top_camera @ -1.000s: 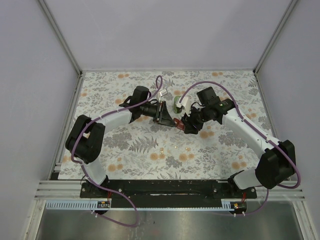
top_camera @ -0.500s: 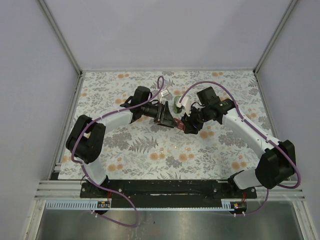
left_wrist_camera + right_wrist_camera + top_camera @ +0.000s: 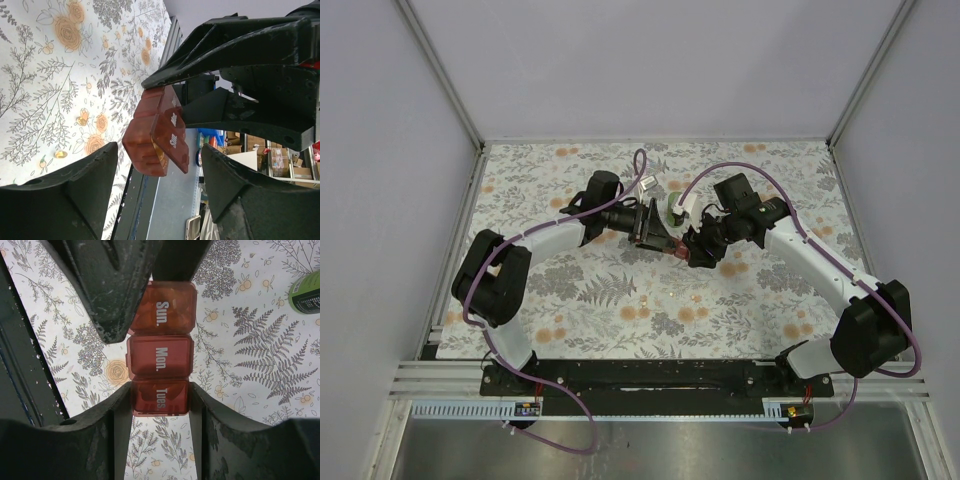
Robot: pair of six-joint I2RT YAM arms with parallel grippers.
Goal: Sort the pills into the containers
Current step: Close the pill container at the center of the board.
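Note:
The dark-red pill box, lids marked Sun., Mon. and Tues., hangs above the cloth. My right gripper is shut on its Tues. end. My left gripper is open, with a finger on each side of the Sun. end and a gap to the box on both sides. The Sun. lid stands ajar. Two small yellowish pills lie on the cloth below. From above, both grippers meet at the box mid-table. The green bottle stands just behind them and shows again as the green bottle in the right wrist view.
A flowered cloth covers the table, with metal rails along its left, right and back edges. A small white fitting is mounted on the left arm's wrist. The arm bases sit on the black bar at the near edge.
My left gripper's jaws have opened wider and it has barely moved. The right gripper has kept its hold without moving.

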